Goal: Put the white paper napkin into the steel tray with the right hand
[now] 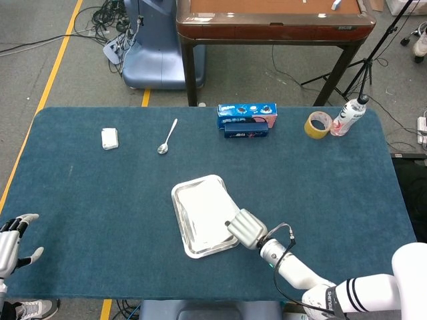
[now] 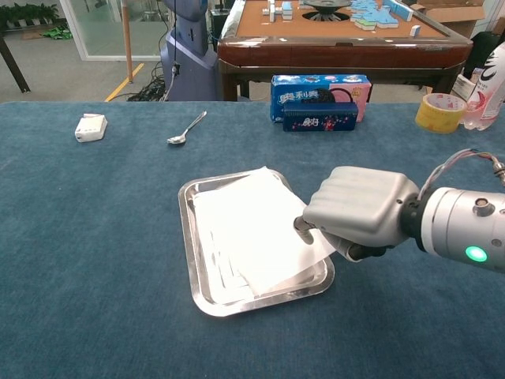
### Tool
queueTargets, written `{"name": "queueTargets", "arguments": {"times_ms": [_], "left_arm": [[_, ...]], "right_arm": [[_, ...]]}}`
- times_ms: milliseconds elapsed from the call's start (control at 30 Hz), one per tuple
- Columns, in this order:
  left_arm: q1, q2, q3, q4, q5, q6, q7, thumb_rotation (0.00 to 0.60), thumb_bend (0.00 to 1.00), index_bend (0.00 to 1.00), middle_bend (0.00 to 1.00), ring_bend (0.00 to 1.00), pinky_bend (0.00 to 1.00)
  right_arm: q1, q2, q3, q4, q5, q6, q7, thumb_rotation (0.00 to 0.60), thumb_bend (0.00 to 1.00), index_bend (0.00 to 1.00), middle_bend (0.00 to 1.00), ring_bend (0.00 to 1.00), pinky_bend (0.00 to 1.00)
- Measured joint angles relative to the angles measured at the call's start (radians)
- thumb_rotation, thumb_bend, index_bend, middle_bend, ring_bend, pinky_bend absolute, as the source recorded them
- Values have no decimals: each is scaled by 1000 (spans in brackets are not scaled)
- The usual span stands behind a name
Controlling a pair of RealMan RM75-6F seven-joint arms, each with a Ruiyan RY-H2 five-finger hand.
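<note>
- Where the steel tray (image 2: 192, 260) sits mid-table, holds the white paper napkin (image 2: 252, 229), spread flat inside with one corner overhanging the right rim.
- Right hand (image 2: 359, 215) at that overhanging corner, fingers curled under; cannot tell whether pinching the paper or merely touching it.
- Left hand (image 1: 12, 241) at the table's near left edge, fingers spread, grasping nothing.
- Farther back: spoon (image 2: 185, 129), small white packet (image 2: 90, 126), blue box (image 2: 319, 99), tape roll (image 2: 439, 111), bottle (image 1: 349, 115).
</note>
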State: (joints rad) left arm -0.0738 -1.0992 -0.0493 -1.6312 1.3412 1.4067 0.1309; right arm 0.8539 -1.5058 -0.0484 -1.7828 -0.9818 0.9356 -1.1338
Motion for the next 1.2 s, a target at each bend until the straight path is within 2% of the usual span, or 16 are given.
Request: {"name": "queueTargets", "arguments": {"times_ms": [233, 633, 1200], "left_arm": [[3, 5, -1, -1, 2, 5, -8, 600, 197, 238, 223, 212, 324], [5, 7, -2, -4, 4, 10, -10, 600, 197, 238, 223, 212, 324], [5, 7, -2, -3, 3, 11, -8, 600, 197, 238, 223, 212, 324]], "right_arm": [[13, -44, -11, 33, 1, 7, 22, 600, 1000, 353, 1000, 1000, 1000], [27, -83, -20, 48, 42, 37, 19, 600, 1000, 353, 1000, 1000, 1000], [27, -129, -19, 57, 47, 66, 59, 600, 1000, 353, 1000, 1000, 1000]]}}
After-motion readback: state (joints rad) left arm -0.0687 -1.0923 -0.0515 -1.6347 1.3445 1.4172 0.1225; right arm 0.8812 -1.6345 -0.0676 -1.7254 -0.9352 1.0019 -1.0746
